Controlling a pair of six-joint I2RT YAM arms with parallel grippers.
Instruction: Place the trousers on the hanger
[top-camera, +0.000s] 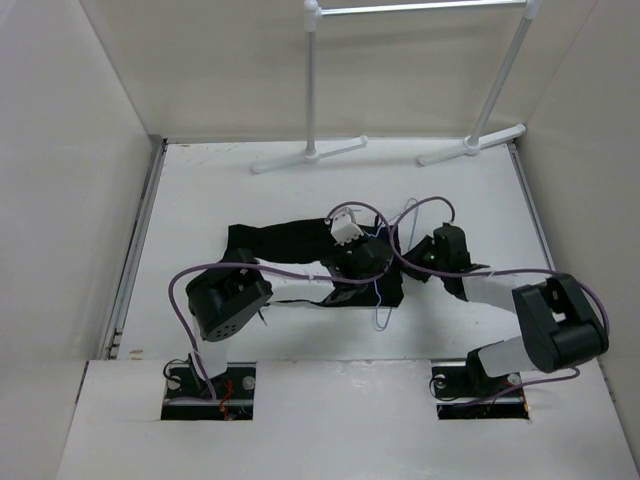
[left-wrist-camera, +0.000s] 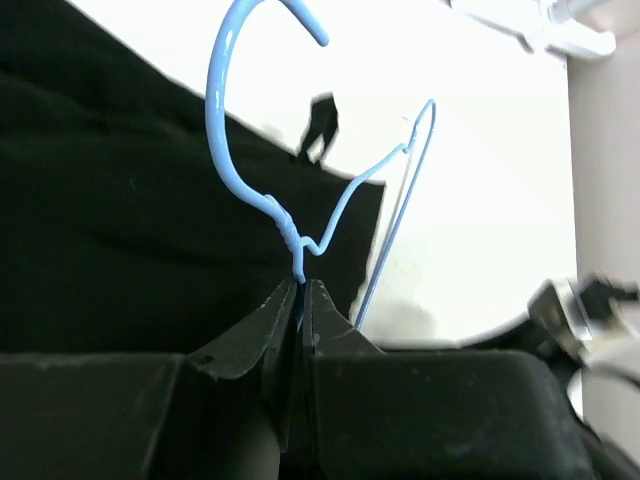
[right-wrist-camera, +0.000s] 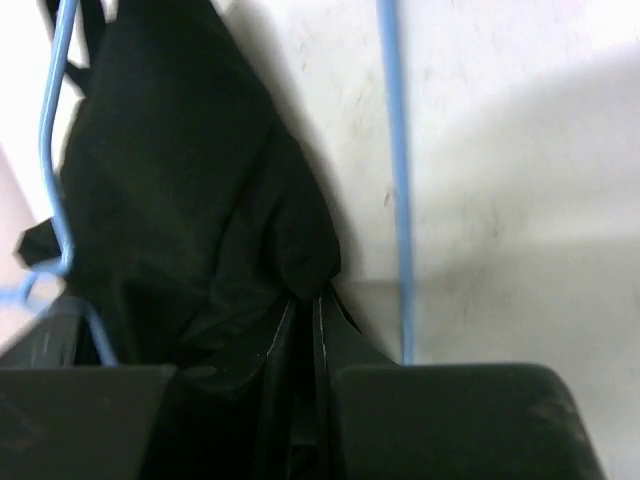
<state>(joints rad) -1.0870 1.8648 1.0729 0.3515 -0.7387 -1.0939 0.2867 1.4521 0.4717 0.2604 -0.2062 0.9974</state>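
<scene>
Trousers (top-camera: 285, 240) of black soft cloth are spread on the white tabletop (top-camera: 200, 200), about in its middle, with the long part stretched toward the left and a bunched part at the right. The hanger (left-wrist-camera: 292, 238), a thin pale blue wire, is found at this right end of the cloth. Its neck, just under the hook, is pinched by the left claw (left-wrist-camera: 302, 298), whose jaws are pressed together on the wire. The triangle of the hanger is turned away from this claw, over the edge of the trousers and the bare tabletop.

The right claw (right-wrist-camera: 305, 312) is set low over the right part of the trousers. A fold of the black cloth is caught between its jaws, which are almost closed on it. In the right wrist view one wire of the hanger is seen on the bare tabletop just right of the cloth, and another is seen at the left side of the cloth. Whether a leg is passed through the triangle cannot be told. A white garment rack (top-camera: 311, 90) is placed at the far edge, well apart from both claws.
</scene>
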